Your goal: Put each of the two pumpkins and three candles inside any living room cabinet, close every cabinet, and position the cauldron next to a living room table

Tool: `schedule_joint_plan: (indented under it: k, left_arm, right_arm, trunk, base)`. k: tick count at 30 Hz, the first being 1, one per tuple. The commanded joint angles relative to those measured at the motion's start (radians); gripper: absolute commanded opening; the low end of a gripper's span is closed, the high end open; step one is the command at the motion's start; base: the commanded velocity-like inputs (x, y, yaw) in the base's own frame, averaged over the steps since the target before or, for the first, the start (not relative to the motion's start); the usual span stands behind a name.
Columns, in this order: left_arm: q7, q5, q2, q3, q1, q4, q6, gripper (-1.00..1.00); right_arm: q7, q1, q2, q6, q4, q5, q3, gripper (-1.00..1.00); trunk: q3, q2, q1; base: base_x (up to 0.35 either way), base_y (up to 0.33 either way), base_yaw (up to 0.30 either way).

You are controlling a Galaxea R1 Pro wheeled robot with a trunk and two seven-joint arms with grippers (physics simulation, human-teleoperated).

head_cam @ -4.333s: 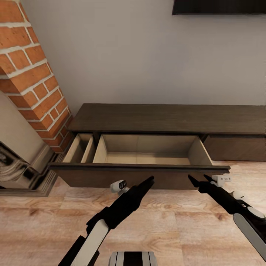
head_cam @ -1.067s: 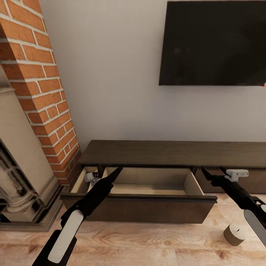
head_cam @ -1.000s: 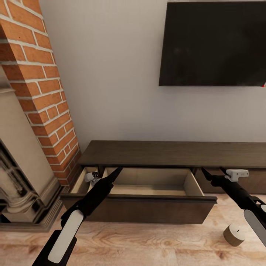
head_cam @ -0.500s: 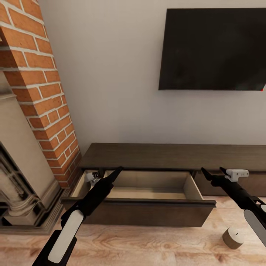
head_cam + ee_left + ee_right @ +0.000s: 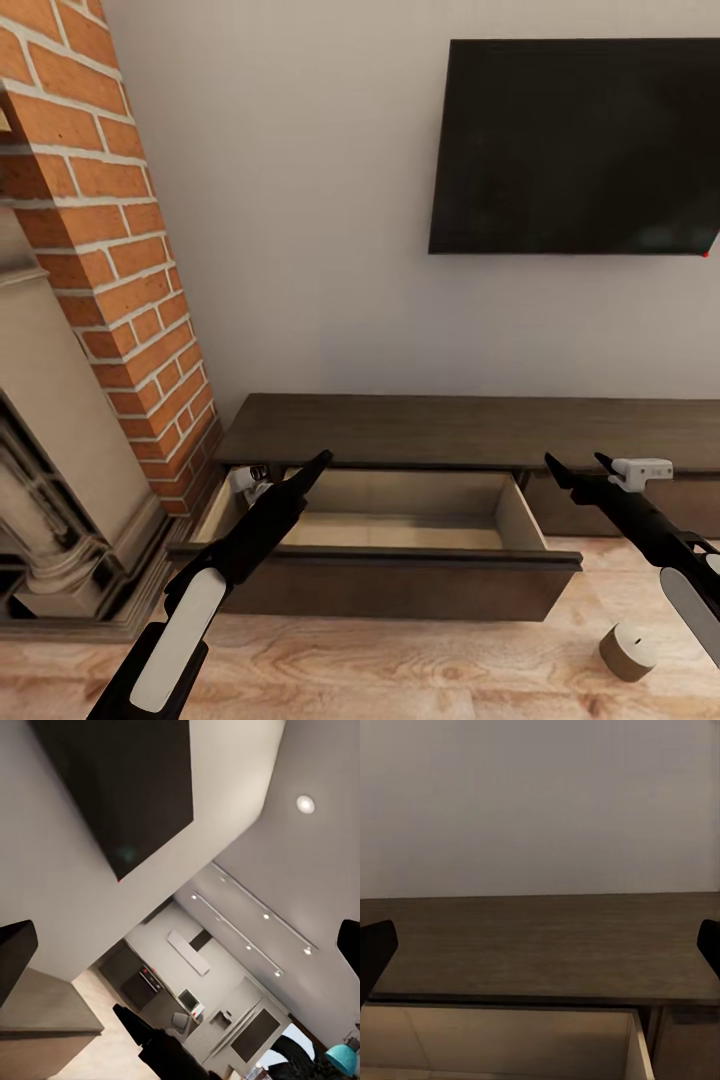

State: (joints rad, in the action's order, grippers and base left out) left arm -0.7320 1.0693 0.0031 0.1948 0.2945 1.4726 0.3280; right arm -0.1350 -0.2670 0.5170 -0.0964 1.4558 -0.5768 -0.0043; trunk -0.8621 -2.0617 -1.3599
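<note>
The long dark brown cabinet [image 5: 470, 430] stands against the wall with one wide drawer [image 5: 400, 520] pulled out, its pale beige inside bare. One beige candle [image 5: 628, 652] stands on the wooden floor at the lower right, off the drawer's right corner. My left gripper [image 5: 318, 462] hovers open over the drawer's left end. My right gripper [image 5: 577, 466] is open above the floor, right of the drawer and above the candle. In the right wrist view the cabinet top [image 5: 540, 945] and the drawer's inside [image 5: 510, 1042] lie ahead of the spread fingers. The pumpkins, cauldron and table are out of view.
A red brick column [image 5: 120, 250] and an ornate beige fireplace [image 5: 50, 480] stand close on the left. A black television [image 5: 580, 150] hangs on the wall above the cabinet. Wooden floor [image 5: 400, 660] runs in front of the drawer.
The camera has drawn back and risen, so the whole picture shifted and the television and candle came into view. Both arms have moved outward, and the drawer stays open.
</note>
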Motion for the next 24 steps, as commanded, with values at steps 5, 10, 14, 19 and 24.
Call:
schedule_joint_plan:
  k: [5, 10, 14, 19, 24]
  left_arm:
    - [0.002, -0.016, -0.001, 0.0, 0.0, -0.006, -0.001, 1.0]
    - [-0.001, -0.123, -0.004, 0.0, 0.001, -0.009, 0.0, 1.0]
    - [0.0, -0.142, -0.009, 0.0, 0.001, -0.01, 0.0, 1.0]
    - [0.0, -0.145, -0.008, 0.0, 0.002, -0.011, 0.0, 1.0]
    - [-0.004, -0.146, -0.003, 0.0, 0.002, -0.011, -0.005, 1.0]
  right_arm:
    - [0.0, 0.0, 0.0, -0.005, 0.0, 0.0, 0.001, 1.0]
    - [0.0, 0.0, 0.0, -0.006, 0.0, -0.001, 0.001, 1.0]
    - [0.0, 0.0, 0.0, -0.006, 0.0, -0.003, 0.001, 1.0]
    - [0.0, 0.0, 0.0, -0.006, 0.0, -0.003, 0.001, 1.0]
    - [0.0, 0.0, 0.0, -0.006, 0.0, -0.004, 0.001, 1.0]
  trunk:
    - [0.016, 0.035, 0.019]
    - [0.031, 0.07, 0.038]
    - [0.044, 0.098, 0.054]
    - [0.06, 0.133, 0.073]
    - [0.075, 0.168, 0.092]
  base:
    - [0.0, 0.0, 0.0]
    - [0.0, 0.0, 0.0]
    - [0.0, 0.0, 0.0]
    - [0.0, 0.0, 0.0]
    - [0.0, 0.0, 0.0]
